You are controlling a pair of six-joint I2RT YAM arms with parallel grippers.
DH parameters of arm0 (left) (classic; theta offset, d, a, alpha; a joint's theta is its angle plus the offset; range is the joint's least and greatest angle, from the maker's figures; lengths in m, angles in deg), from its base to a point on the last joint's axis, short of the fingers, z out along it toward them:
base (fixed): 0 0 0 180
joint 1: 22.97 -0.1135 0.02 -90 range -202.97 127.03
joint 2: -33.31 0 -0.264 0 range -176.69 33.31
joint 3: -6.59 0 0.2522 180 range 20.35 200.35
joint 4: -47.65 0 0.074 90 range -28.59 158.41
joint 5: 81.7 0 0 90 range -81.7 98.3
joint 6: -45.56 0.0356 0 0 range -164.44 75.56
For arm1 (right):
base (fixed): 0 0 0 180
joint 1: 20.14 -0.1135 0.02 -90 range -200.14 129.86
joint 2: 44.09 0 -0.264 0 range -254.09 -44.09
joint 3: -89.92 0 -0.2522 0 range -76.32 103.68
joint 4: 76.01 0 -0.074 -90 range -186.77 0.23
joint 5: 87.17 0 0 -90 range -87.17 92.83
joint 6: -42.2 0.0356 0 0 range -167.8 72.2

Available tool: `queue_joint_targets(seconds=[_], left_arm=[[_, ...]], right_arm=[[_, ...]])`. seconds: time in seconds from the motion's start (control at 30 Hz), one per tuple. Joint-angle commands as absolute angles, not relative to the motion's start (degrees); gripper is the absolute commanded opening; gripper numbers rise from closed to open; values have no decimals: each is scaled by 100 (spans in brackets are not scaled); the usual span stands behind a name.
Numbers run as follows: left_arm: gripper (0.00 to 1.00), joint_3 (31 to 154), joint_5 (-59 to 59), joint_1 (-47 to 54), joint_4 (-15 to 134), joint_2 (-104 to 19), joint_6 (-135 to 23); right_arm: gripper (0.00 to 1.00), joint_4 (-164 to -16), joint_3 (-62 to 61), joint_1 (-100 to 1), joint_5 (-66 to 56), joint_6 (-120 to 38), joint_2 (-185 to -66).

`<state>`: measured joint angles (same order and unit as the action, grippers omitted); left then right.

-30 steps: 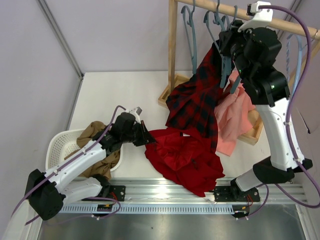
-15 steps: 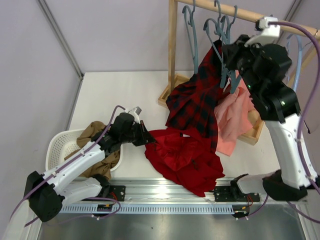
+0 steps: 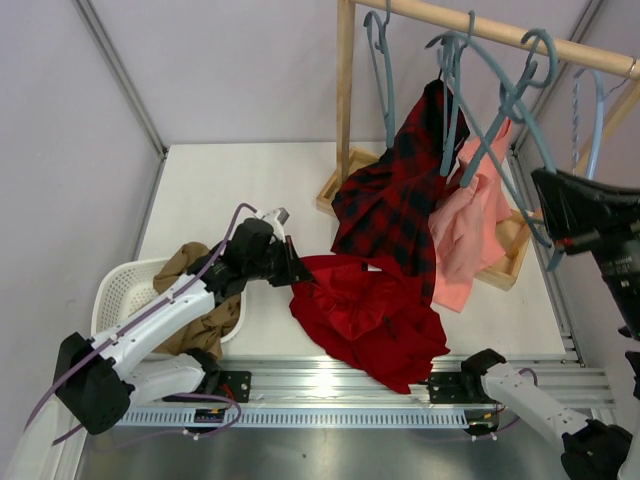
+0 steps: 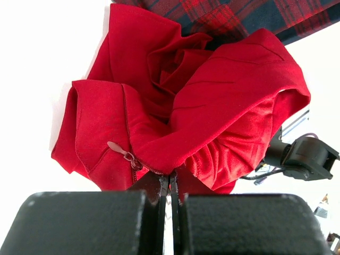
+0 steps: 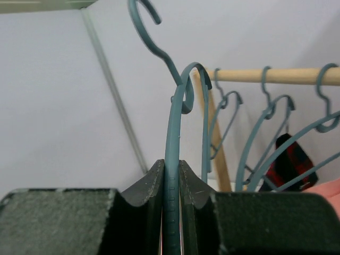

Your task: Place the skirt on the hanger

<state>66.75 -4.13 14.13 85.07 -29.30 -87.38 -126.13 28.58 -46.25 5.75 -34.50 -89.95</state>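
Skirt (image 3: 365, 315) seemingly in left end effector (image 4: 170, 179), hanger (image 5: 171, 133) in right end effector (image 5: 171, 166)

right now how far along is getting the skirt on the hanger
Done: the right gripper is clamped on a hanger, its hook apparently free of the rail. In hand: the left gripper pinches an edge of the skirt. Left: the skirt lies bunched on the table, none of it on the hanger.

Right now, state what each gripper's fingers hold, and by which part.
Left gripper: shut on the skirt, pinching a folded edge beside its zip pull. Right gripper: shut on the hanger, clamping one sloping arm below the hook.
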Motion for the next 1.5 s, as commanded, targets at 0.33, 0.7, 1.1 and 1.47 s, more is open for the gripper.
queue_joint_targets(seconds=[0.33,0.7,1.1,1.47], left_arm=[[0,7159,-945,1272,8568,-3208,-7688],[0,6852,-1579,1008,8084,-3358,-7916],[0,6043,-2413,692,6846,-3102,-9832],[0,6728,-3011,437,7705,-3691,-8093]], right_arm=[[0,-12545,-344,-4607,-2046,-1827,-7487],[0,-12362,-2189,-4607,-2521,-1090,-6650],[0,-12027,-2561,-4607,-2451,-973,-6228],[0,-12379,-2025,-4599,-3670,-1966,-6246]])
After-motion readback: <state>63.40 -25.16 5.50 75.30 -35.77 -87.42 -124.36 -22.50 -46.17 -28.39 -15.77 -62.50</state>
